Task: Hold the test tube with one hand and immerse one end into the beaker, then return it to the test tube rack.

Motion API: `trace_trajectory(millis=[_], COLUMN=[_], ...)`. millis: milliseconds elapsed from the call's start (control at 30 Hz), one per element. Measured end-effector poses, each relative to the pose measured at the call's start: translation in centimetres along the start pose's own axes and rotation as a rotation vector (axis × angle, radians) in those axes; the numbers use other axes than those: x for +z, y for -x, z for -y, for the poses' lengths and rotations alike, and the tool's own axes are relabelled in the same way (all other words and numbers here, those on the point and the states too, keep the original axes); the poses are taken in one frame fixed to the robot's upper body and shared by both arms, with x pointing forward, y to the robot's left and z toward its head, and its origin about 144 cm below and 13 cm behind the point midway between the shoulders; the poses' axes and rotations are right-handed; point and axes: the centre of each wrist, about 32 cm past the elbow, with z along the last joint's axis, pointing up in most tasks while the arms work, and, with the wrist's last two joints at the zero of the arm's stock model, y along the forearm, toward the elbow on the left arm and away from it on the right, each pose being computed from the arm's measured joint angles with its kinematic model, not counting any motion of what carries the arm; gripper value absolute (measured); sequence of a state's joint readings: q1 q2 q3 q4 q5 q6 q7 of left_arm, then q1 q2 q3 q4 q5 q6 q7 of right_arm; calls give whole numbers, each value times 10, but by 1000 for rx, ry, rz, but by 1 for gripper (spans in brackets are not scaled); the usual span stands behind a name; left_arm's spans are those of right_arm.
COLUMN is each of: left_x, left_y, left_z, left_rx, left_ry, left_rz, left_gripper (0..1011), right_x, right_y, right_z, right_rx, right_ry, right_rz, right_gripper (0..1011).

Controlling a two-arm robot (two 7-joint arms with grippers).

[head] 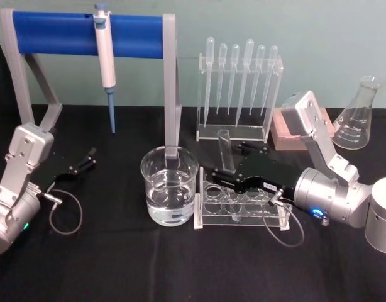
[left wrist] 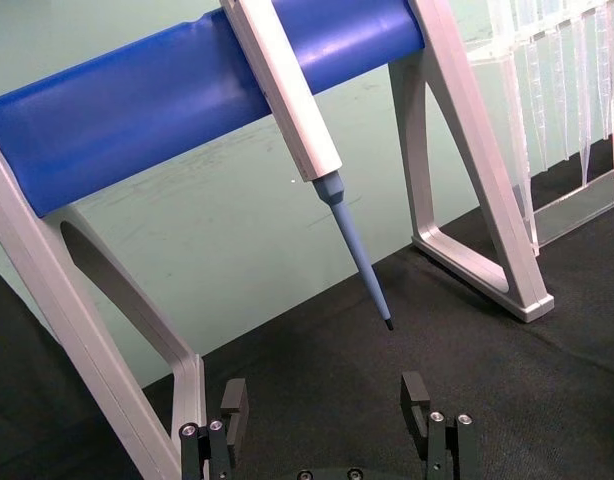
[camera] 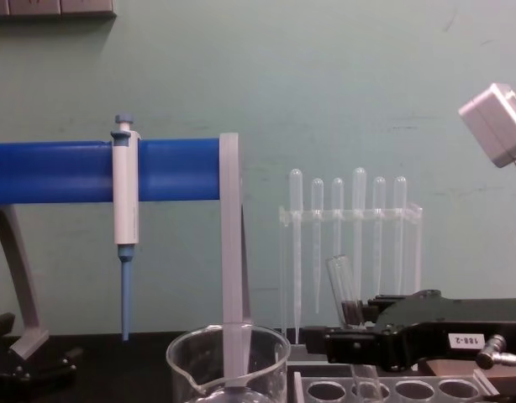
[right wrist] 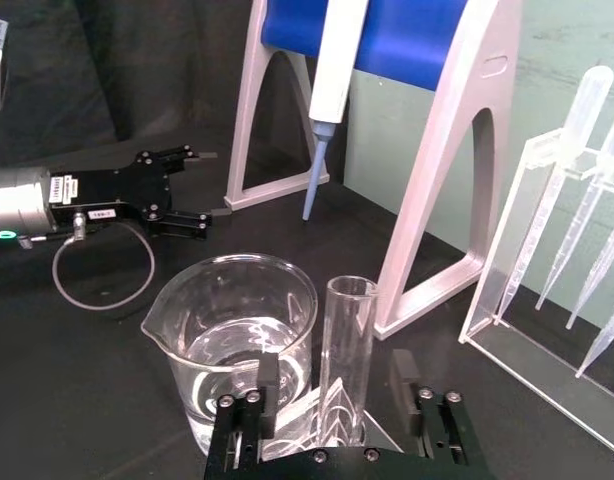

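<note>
The test tube (head: 225,150) stands tilted in a clear acrylic rack (head: 268,219), its open rim up. My right gripper (head: 219,176) reaches in from the right and is open, one finger (right wrist: 267,385) on each side of the tube (right wrist: 347,340), with a gap on both sides. The beaker (head: 170,185), holding clear liquid, stands just left of the rack, close beside the tube (camera: 342,290). My left gripper (head: 86,160) rests open on the table at the far left, holding nothing.
A blue-barred stand (head: 86,34) with a hanging pipettor (head: 107,63) rises behind the beaker. A clear holder of plastic pipettes (head: 240,94) stands behind the rack. A pink block (head: 287,132) and a conical flask (head: 358,116) sit at the back right.
</note>
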State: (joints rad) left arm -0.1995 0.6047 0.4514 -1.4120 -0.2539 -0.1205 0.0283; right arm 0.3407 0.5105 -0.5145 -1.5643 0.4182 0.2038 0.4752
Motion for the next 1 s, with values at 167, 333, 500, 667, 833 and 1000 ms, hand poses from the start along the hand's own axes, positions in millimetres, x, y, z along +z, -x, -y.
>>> trace_trajectory(millis=[167, 333, 500, 667, 833, 1000], left_x=[0, 0, 0, 0, 0, 0], left_y=[0, 0, 0, 0, 0, 0], left_z=[0, 0, 0, 0, 0, 0], left_rx=[0, 0, 0, 0, 0, 0], left_ry=[0, 0, 0, 0, 0, 0], left_rz=[0, 0, 0, 0, 0, 0], left_gripper=[1000, 1000, 1000, 1000, 1000, 1000], right_x=[-2, -4, -2, 5, 17, 28], right_y=[-2, -3, -3, 2, 9, 14], right_z=[0, 2, 7, 14, 23, 31], right_rx=[-8, -17, -24, -37, -49, -68], right_ry=[-1, -8, -32, -86, -146, -201], right_rz=[-6, -9, -8, 8, 30, 42], right_gripper=[577, 392, 243, 239, 238, 238])
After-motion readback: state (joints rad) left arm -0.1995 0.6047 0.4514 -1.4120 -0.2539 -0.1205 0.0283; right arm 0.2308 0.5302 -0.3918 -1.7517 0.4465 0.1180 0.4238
